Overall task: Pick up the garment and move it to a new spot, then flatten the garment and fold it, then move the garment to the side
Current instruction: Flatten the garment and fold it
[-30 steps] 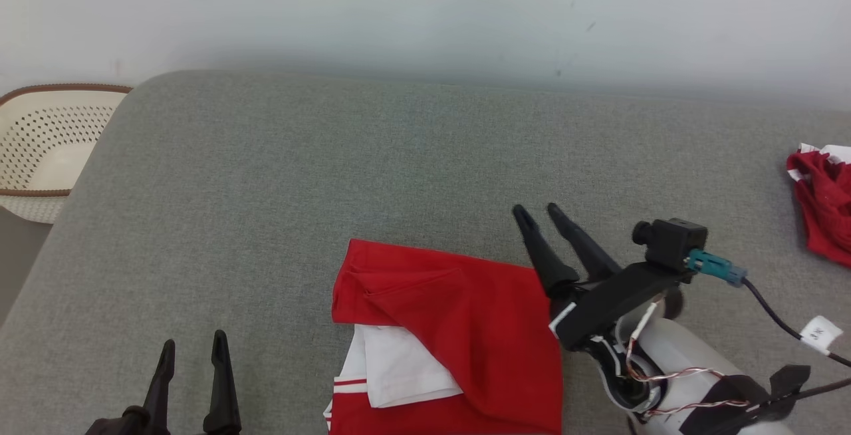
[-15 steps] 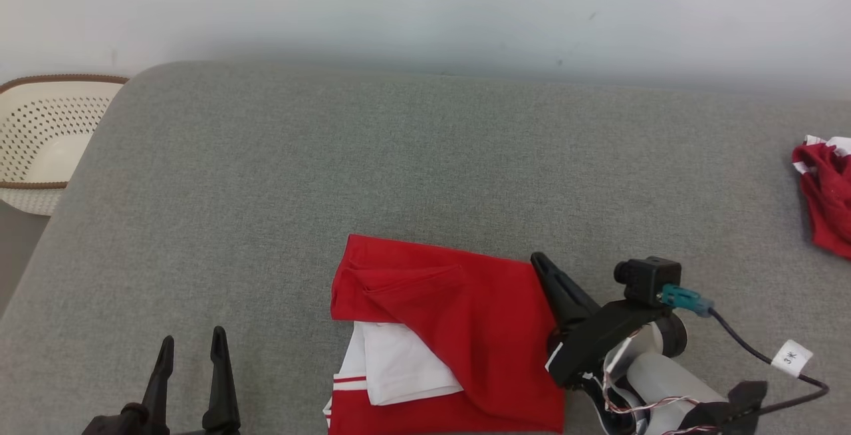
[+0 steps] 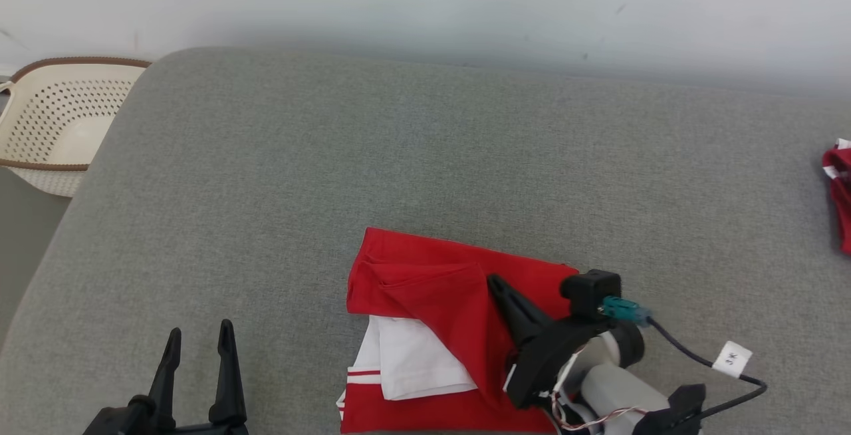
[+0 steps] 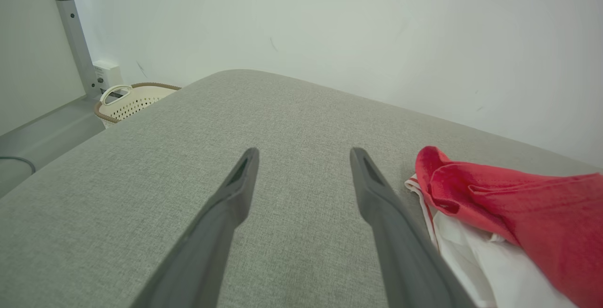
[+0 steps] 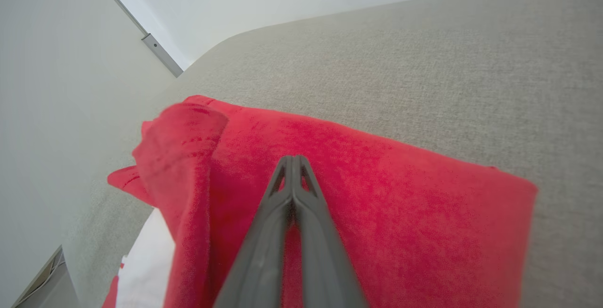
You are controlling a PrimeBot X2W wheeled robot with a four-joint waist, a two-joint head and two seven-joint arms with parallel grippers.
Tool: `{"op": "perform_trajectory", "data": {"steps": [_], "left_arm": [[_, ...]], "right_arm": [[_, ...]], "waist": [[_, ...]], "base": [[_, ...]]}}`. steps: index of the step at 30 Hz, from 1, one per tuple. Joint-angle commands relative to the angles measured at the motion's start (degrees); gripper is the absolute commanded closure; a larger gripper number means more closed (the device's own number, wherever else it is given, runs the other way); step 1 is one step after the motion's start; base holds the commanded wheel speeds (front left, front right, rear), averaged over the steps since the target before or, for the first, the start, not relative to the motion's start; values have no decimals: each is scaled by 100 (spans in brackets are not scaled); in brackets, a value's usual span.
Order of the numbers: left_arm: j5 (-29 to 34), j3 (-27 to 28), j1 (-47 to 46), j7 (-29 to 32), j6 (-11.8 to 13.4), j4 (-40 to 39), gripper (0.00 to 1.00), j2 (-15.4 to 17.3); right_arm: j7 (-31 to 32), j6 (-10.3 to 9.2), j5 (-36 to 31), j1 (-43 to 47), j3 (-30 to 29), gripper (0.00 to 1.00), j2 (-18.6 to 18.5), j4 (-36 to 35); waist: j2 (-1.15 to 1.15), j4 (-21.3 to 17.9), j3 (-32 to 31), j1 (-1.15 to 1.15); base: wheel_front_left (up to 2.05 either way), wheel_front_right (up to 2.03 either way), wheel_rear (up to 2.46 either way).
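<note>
The red garment point(image 3: 452, 282) with a white inner part point(image 3: 412, 362) lies folded on the grey cushioned surface point(image 3: 399, 142), near its front edge. My right gripper point(image 3: 495, 280) is shut, its fingers pressed together with nothing between them, lying over the red cloth. In the right wrist view the closed fingertips point(image 5: 293, 159) rest above the garment point(image 5: 400, 190). My left gripper point(image 3: 201, 328) stands open at the lower left, apart from the cloth. In the left wrist view its fingers point(image 4: 304, 152) spread over bare cushion, with the garment point(image 4: 518, 195) to the right.
A cream perforated basket point(image 3: 60, 122) with a brown rim stands off the cushion's far left corner, visible as the basket point(image 4: 132, 103) in the left wrist view. Another red and white garment point(image 3: 839, 189) lies at the right edge. A pale wall runs behind.
My right gripper has shut and moved left, from beside the garment's right edge to over the red cloth. The head camera has shifted slightly. The left gripper stays put.
</note>
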Motion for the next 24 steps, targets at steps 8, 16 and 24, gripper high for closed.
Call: {"op": "perform_trajectory", "data": {"steps": [8, 16, 24], "left_arm": [[-35, -18, -48, -22, 13, 26, 0, 4], [-61, -8, 4, -22, 20, 52, 0, 4], [-82, 11, 106, -22, 79, 9, 0, 5]], "right_arm": [[-9, 2, 30, 183, 450, 100, 327, -271], [-9, 2, 402, 347, 1225, 100, 374, -446], [-10, 2, 894, 159, 1478, 100, 137, -612]], "waist": [[-1, 200, -1, 0], [-1, 276, -70, 0], [-1, 189, -147, 0]], "base": [[0, 0, 0], [0, 0, 0], [0, 0, 0]]}}
